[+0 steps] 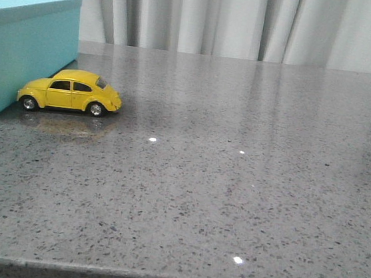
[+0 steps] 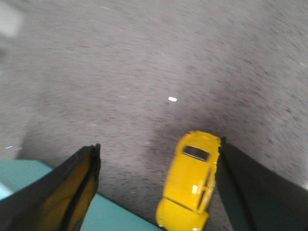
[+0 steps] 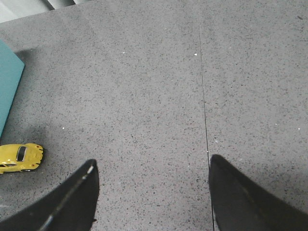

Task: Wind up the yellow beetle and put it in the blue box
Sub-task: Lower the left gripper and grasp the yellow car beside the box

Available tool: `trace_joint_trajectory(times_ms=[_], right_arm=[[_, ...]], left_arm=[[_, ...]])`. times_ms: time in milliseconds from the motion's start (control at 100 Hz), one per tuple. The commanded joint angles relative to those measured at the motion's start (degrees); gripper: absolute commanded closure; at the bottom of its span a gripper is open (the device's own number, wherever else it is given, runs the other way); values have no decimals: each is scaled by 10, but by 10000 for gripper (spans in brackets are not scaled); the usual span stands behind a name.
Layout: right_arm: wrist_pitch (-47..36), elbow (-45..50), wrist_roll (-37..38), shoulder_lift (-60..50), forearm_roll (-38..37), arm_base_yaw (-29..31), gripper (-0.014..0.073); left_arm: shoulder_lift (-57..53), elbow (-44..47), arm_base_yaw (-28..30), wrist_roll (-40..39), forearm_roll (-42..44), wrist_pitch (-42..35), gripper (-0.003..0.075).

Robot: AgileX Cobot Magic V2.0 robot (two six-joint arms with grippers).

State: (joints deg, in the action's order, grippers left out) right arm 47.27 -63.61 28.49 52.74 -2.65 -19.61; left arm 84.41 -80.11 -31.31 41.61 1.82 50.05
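While the yellow beetle (image 1: 70, 92) sits on all four wheels, we take stock of where we stand.

Car: it rests on the grey speckled table (image 1: 234, 185), side-on to the front camera, just beside the near wall of the blue box (image 1: 22, 46); whether its tail touches the box we cannot tell.

Box: it stands at the far left of the table, and from here we cannot see inside it.

Left gripper (image 2: 159, 187): we hang above the car, fingers spread wide, holding nothing. In the left wrist view the beetle lies close against one dark finger (image 2: 240, 192), off centre in the gap, with the box edge showing by the other. That view is blurred, so contact is hard to call.

Right gripper (image 3: 151, 197): fingers wide apart over bare table, well clear of the car, which shows small at the edge of its view.

Step in hand: we judge this is the approach for the first pick; nothing looks wound or stored yet.

Next move: we need to centre the left fingers across the body, come down and close on its flanks, minding the box wall so close by. Winding likely needs the wheels pulled backward along the table.
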Motion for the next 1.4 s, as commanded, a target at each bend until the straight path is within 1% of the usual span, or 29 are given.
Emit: trace_joint_trajectory(times_ms=[0,160,280,580,730,990,1060,1280,1390], right_arm=[[-35,-14,-8,-12,-2,0,106],[-32,-14,-8,-15,-2,0,106],[-24,-14,-8,-17,-2,0,106],[-12,-14,-8,-17,-2,0,106],[-9,-14,-8,-21,-2,0,106],[-9,-14,-8,-22,-2,0,106],[-9,-14,-8,-22,-2,0,106],[-9,-14,-8,-22,-2,0,106],[-9,-14,-8,-22,-2,0,106]], left_arm=[[8,-42,-1,43,-18,22,227],[50,-51,-1,73,-15,31,227],[79,-51,-1,73,0,52,227],[127,-51,-1,72,19,67,227],[138,-51,11,72,19,49,228],[138,-51,32,72,9,60,230],[138,-51,32,72,9,63,262],[138,-51,32,72,8,72,448],[138,-51,32,72,8,79,498]])
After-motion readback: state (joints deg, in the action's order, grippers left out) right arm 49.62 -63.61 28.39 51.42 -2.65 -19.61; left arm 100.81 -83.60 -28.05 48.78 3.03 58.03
